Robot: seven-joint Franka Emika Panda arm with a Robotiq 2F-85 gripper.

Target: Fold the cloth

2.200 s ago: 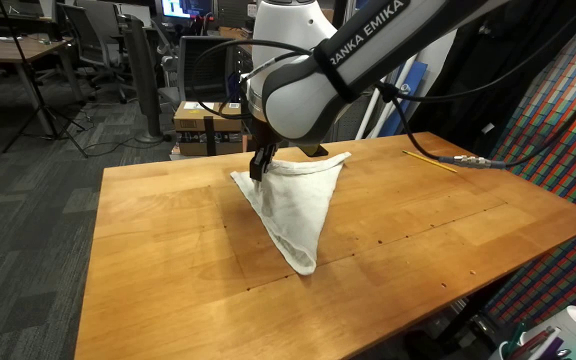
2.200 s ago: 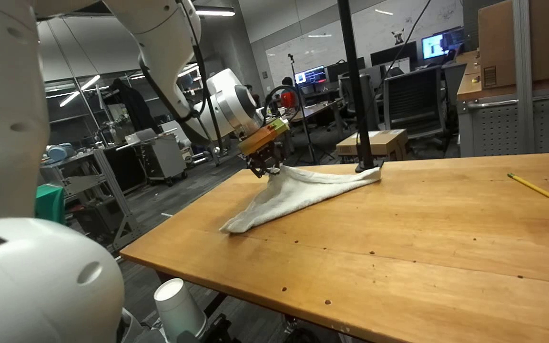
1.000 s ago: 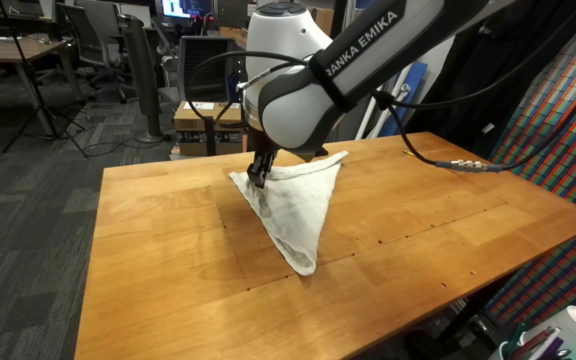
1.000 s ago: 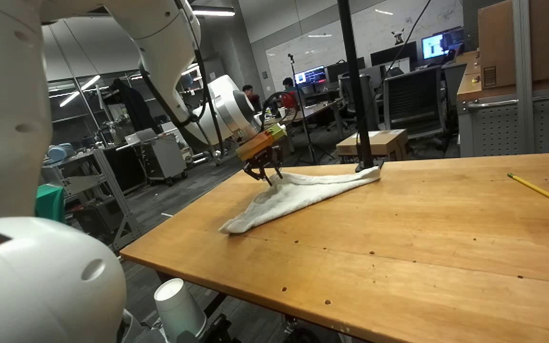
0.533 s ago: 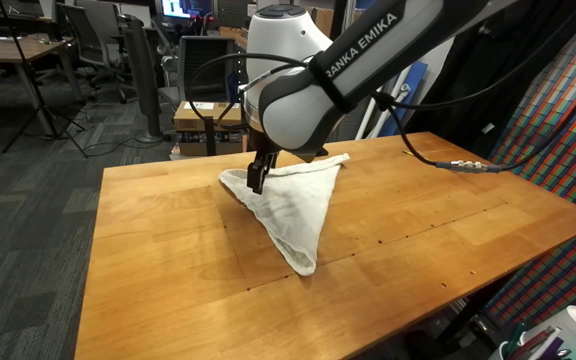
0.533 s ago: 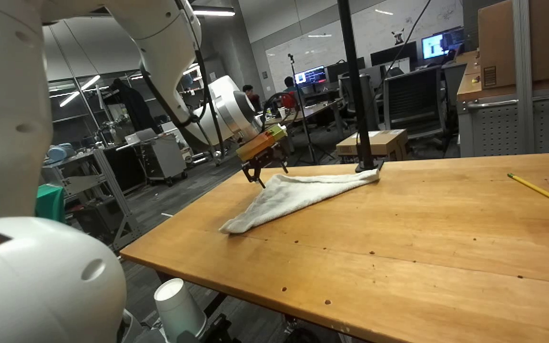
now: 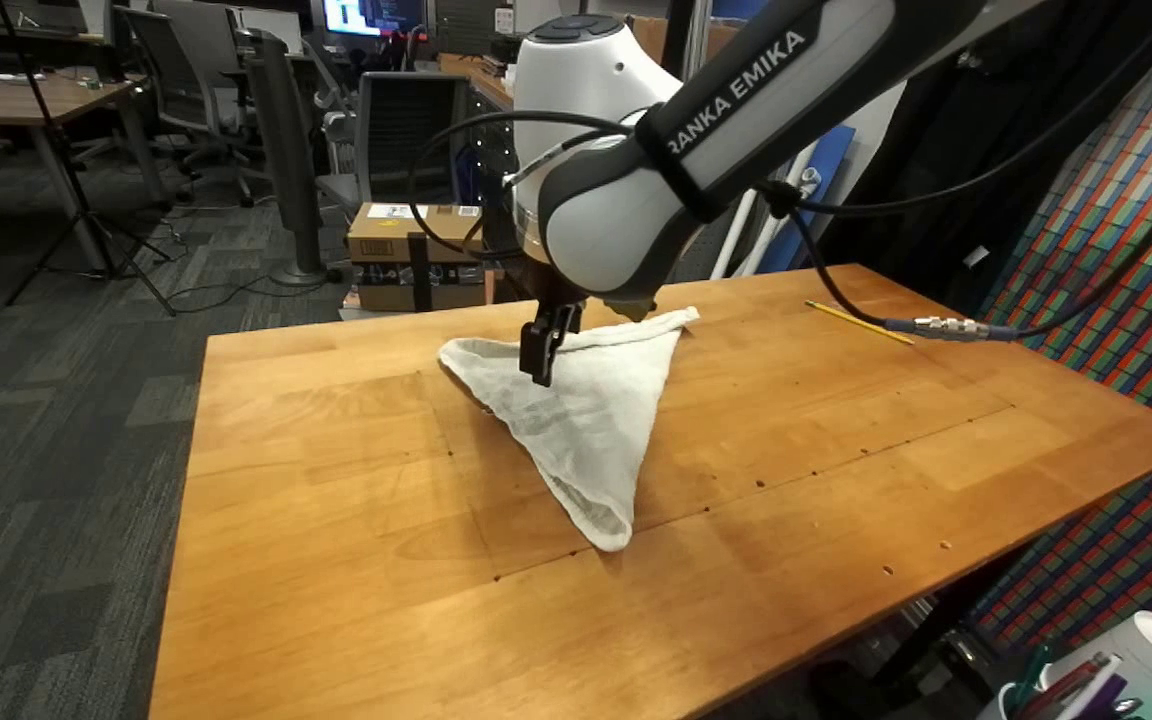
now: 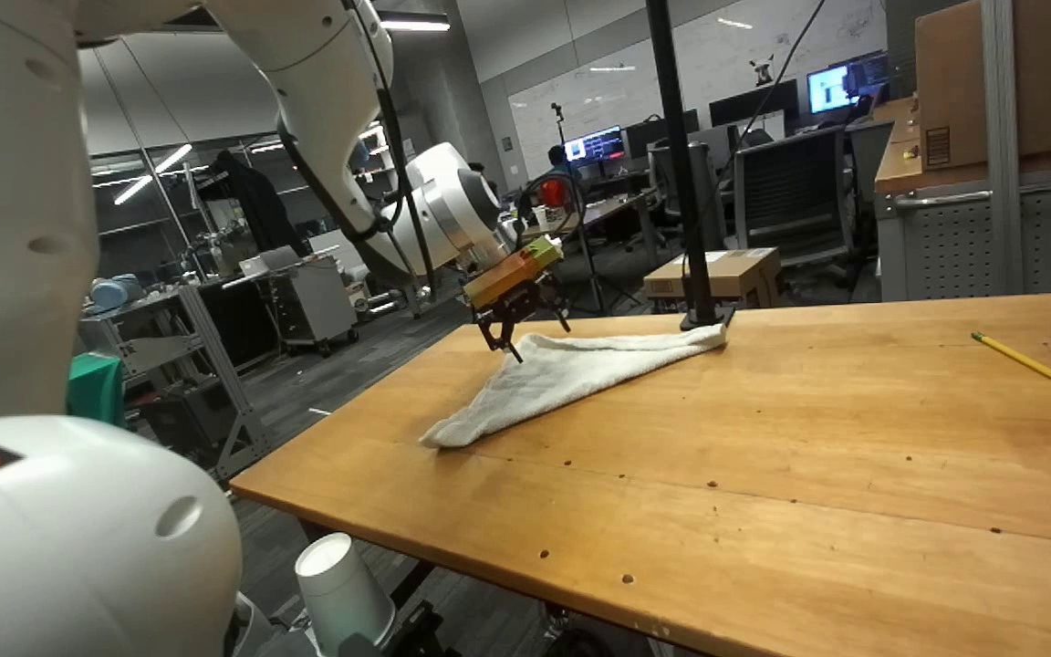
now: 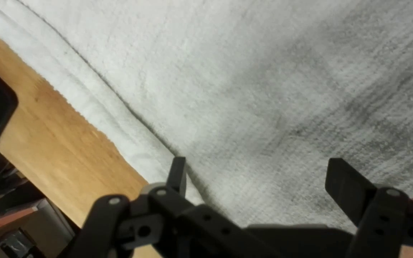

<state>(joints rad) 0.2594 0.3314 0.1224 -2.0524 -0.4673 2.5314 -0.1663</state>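
Note:
The white cloth (image 7: 601,420) lies on the wooden table as a rough triangle, folded over, with a rolled strip along its far edge; both exterior views show it. One narrow tip points toward the near side, and its left corner looks loosely rounded. My gripper (image 8: 543,344) hangs over the cloth's far part with its jaws wide apart. In the wrist view, cloth (image 9: 199,89) fills the space beneath the open gripper (image 9: 257,158), and nothing is pinched between the fingers. One finger (image 9: 177,173) appears over the crease by the rolled edge. Whether the fingertips touch the fabric I cannot tell.
A yellow pencil (image 7: 858,323) lies on the table (image 7: 336,500) beyond the cloth. A black pole (image 8: 685,201) stands at the table edge beside one cloth corner. Cardboard boxes (image 7: 416,255) sit behind the table. A cable (image 7: 836,290) droops from the arm.
The gripper has opened and let go of the cloth. The released left corner has flopped outward to the left; the gripper has since shifted slightly right in both exterior views.

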